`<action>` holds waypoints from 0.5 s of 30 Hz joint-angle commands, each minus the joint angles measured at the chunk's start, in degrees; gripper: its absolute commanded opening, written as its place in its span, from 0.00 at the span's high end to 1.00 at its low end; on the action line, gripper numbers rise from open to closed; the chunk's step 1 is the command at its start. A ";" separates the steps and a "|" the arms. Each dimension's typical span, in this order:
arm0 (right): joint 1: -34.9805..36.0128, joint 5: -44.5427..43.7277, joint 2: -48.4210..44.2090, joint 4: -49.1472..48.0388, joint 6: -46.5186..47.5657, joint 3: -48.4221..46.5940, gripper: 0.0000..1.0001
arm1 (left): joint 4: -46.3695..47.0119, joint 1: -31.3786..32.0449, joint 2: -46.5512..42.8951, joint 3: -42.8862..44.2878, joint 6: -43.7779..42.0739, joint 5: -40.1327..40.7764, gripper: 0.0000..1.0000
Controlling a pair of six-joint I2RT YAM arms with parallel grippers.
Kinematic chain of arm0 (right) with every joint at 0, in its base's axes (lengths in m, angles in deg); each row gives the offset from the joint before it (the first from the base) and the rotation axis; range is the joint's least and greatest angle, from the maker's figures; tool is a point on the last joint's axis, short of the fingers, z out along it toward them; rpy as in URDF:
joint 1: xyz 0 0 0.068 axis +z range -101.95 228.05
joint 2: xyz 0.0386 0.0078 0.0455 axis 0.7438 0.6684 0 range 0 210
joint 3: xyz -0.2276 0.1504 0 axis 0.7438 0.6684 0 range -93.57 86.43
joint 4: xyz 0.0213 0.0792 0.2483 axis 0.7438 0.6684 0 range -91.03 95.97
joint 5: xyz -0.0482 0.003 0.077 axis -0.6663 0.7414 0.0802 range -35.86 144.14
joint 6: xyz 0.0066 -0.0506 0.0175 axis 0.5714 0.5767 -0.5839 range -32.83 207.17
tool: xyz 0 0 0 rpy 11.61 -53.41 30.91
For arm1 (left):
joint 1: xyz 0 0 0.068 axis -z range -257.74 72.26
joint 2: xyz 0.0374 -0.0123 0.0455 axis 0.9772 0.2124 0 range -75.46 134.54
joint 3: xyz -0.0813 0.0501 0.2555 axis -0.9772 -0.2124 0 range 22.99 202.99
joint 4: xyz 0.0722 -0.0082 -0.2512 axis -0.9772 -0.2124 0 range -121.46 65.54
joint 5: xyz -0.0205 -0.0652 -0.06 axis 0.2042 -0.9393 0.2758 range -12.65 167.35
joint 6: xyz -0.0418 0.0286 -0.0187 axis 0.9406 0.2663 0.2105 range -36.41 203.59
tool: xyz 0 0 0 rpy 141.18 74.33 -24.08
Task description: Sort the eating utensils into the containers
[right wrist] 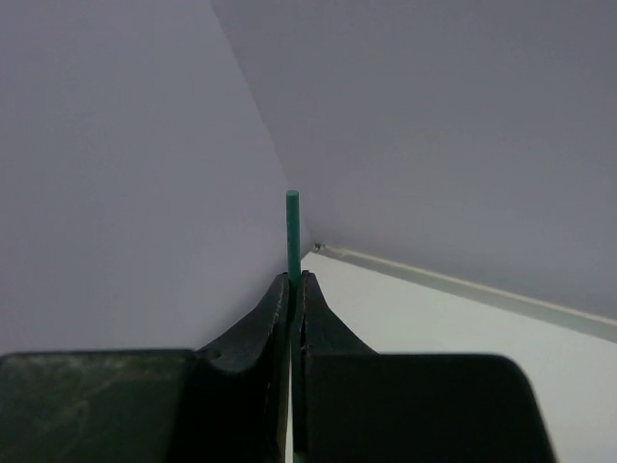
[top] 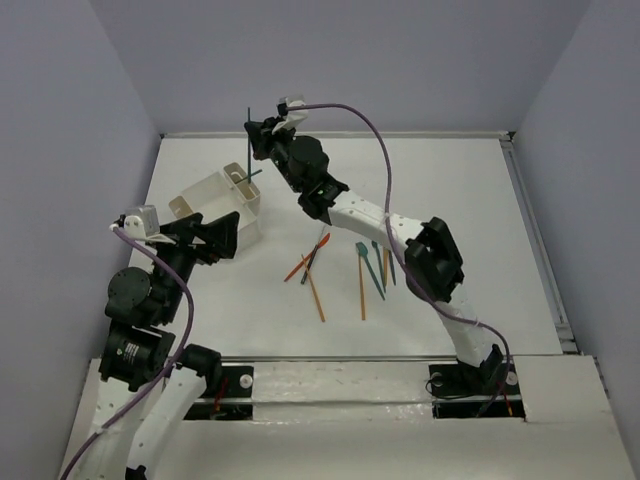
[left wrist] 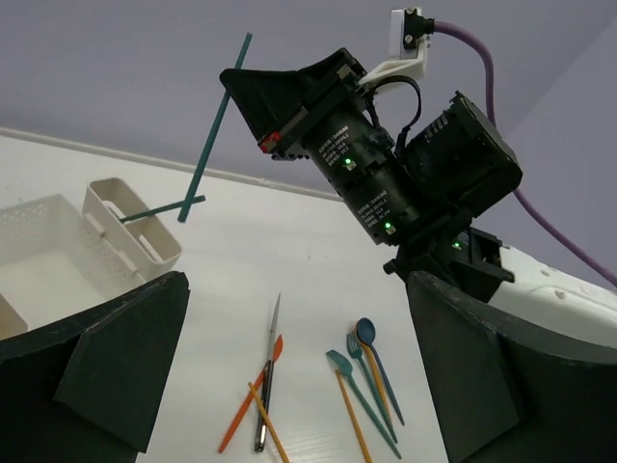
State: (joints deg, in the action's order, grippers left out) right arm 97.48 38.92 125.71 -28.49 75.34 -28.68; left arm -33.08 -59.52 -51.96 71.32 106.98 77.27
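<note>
My right gripper hangs above the far end of the white container and is shut on a teal stick, which it holds nearly upright. In the right wrist view the stick pokes up between the pressed fingertips of that gripper. A second teal stick lies slanted in the container's narrow end compartment. My left gripper is open and holds nothing, just beside the container's near right corner. The other utensils lie loose on the table: orange sticks, a teal spoon and a teal fork.
A grey knife-like piece lies crossed with an orange piece near the middle of the table. Purple walls close in the back and sides. A rail runs along the table's right edge.
</note>
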 commanded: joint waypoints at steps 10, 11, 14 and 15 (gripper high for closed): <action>-4.78 0.98 23.61 -11.38 -2.65 -32.20 1.00 | 7.13 1.03 0.40 -6.06 -1.78 5.09 0.01; -4.78 1.42 23.44 -11.73 -3.01 -31.24 1.00 | 7.13 1.03 0.49 -6.06 -1.95 5.17 0.01; -4.78 3.53 23.17 -12.70 -3.89 -27.10 1.00 | 7.39 1.03 0.93 -5.89 -1.87 4.65 0.01; -4.78 4.49 23.44 -12.18 -4.07 -26.75 1.00 | 7.39 1.03 0.93 -5.89 -1.86 4.65 0.01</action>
State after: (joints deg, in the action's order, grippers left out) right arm 92.70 40.36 150.08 -36.01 73.24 -56.20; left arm -29.70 -58.71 -51.69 65.70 105.98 81.95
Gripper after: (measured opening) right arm 0.034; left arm 0.986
